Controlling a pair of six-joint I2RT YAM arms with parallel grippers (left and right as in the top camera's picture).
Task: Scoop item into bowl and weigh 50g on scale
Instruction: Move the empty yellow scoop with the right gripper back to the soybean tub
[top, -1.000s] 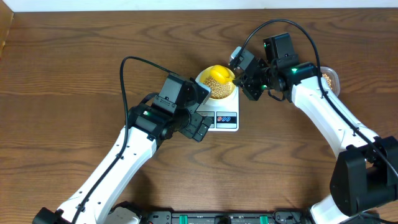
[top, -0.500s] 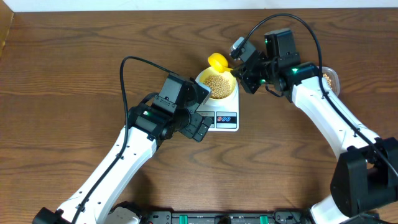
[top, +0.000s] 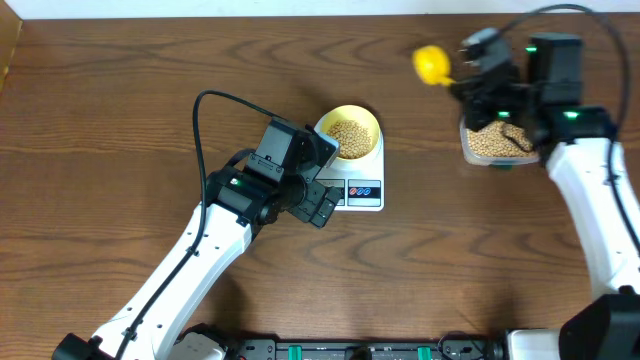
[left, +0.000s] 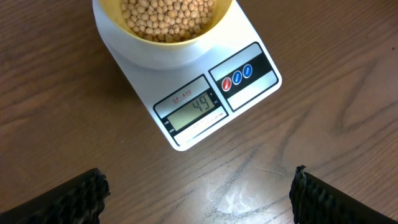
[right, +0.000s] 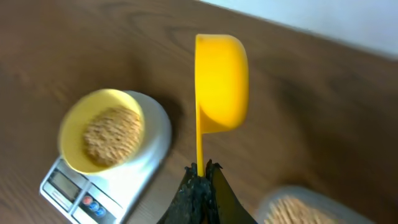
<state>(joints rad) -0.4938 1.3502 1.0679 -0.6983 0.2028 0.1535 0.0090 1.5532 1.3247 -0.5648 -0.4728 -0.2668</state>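
The small pale yellow bowl (top: 349, 133) sits on the round platform of the white kitchen scale (top: 364, 193), near the middle of the wooden bench (top: 120, 100). It holds a heap of tan soybeans (left: 168, 15) that covers the bottom and rises part of the way up the wall. From the left wrist view the scale's display (left: 198, 106) reads 49, with a row of red and blue buttons (left: 241, 74) just beside it.

The left end effector (left: 199, 202) hangs near the display end of the scale with its fingers spread wide, released and grasping nothing. Only bare bench lies between them.

Well off to the right, the right end effector (right: 202, 169) is clenched on the thin handle of a bright yellow measuring scoop (right: 221, 78). The scoop is up in the air, apart from the bowl, its cup pointing away from the arm.

Below the right arm stands a clear plastic container (top: 489, 143), partly hidden by the arm from above and filled with more of the same soybeans. It is blurred at the bottom corner of the right wrist view.
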